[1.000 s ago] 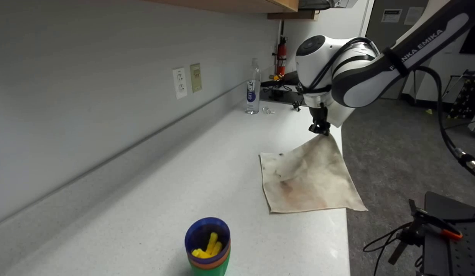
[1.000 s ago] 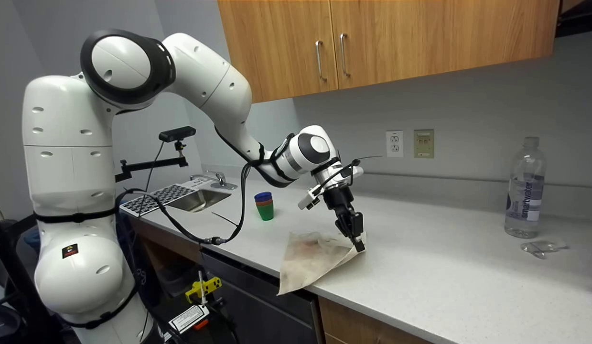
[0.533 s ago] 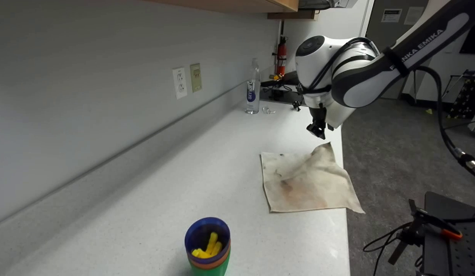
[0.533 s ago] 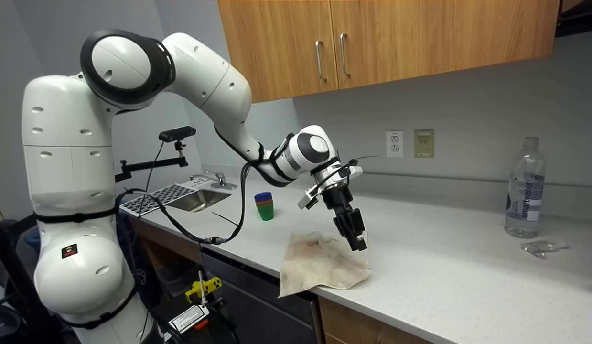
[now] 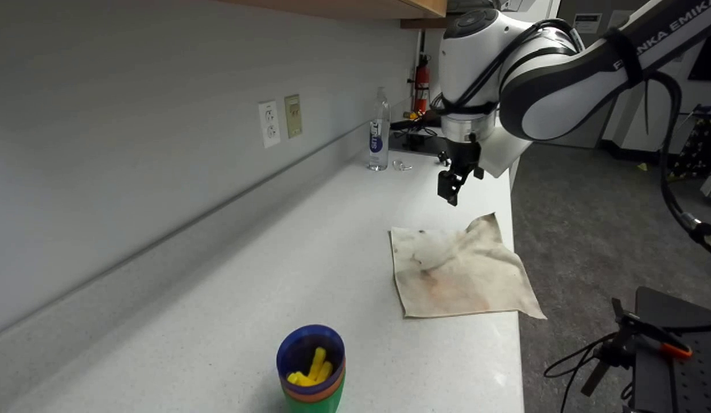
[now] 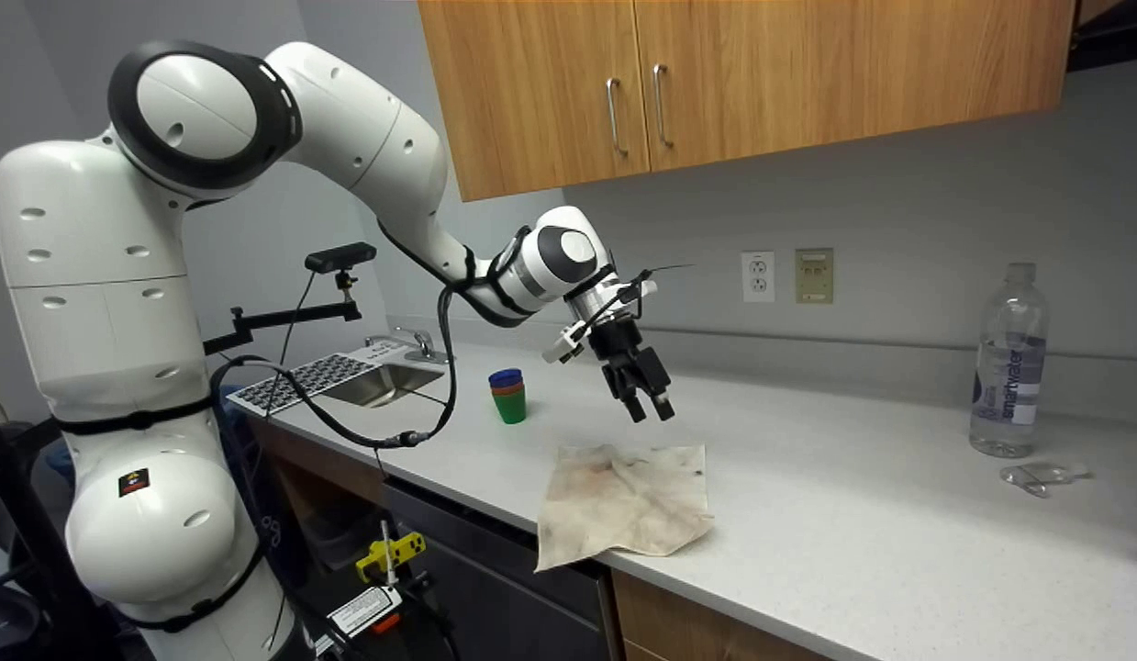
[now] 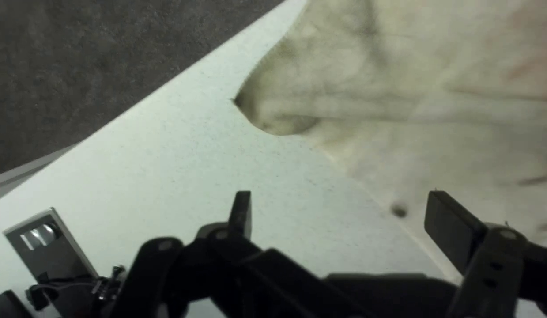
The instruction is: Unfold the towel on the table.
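The beige, stained towel (image 5: 453,281) lies spread on the white table (image 6: 852,523) with a few creases. In an exterior view, its far corner stands slightly raised. The towel (image 6: 614,514) also hangs a little over the front edge of the counter. My gripper (image 6: 652,415) hovers above the towel's back part, apart from it. In the wrist view, the gripper (image 7: 339,207) is open, its fingers wide apart with nothing held between them. Beneath it lie bare counter and the towel's edge (image 7: 401,190), plus a small dark spot; the towel's upturned corner (image 7: 273,106) shows further off.
Stacked cups (image 5: 312,396) holding yellow pieces stand on the counter. A water bottle (image 6: 1008,367) stands near the wall, with a clear plastic item (image 6: 1041,476) beside it. A sink (image 6: 384,386) is set in the counter, and wooden cabinets (image 6: 761,83) hang above.
My gripper has opened and let go of the towel's corner, which dropped towards the counter. The arm has since risen and drawn back from the towel.
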`<state>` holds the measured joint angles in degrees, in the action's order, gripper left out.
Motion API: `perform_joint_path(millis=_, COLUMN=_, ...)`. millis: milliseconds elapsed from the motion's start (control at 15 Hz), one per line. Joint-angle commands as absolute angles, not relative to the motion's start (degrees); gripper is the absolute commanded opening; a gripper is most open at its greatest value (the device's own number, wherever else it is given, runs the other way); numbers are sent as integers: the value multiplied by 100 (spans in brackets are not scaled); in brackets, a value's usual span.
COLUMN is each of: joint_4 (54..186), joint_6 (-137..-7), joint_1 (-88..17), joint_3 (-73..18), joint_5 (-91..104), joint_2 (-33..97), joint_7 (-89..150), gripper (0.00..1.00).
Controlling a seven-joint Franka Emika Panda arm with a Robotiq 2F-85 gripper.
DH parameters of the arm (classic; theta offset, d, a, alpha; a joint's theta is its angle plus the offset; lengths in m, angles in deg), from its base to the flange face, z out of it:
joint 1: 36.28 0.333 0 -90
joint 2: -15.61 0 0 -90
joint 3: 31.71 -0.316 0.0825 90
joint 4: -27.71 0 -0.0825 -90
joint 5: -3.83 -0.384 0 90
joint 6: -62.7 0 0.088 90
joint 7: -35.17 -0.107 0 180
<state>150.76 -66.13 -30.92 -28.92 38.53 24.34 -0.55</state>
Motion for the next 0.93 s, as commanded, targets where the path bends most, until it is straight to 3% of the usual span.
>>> perform_joint_path(millis=0, joint_4=15398, joint_6=-7227, joint_1=-3158, joint_3=-3186, joint_5=3006, joint_2=2101, joint_7=841, gripper=100)
perform_joint_path(millis=267, joint_4=15611, joint_6=-7873, joint_1=-3170, joint_3=-3439, joint_5=1820, joint_2=2128, joint_7=2066, gripper=100)
perform_joint_path(millis=333, joint_4=15660, joint_6=-7971, joint_1=-3172, joint_3=-3496, joint_5=1499, joint_2=2153, joint_7=2377, gripper=84)
perform_joint_path(millis=400, joint_4=15715, joint_6=-8042, joint_1=-3177, joint_3=-3547, joint_5=1197, joint_2=2159, joint_7=2683, gripper=74)
perform_joint_path(millis=867, joint_4=15846, joint_6=-8019, joint_1=-3165, joint_3=-3742, joint_5=-75, joint_2=2332, joint_7=3892, gripper=19)
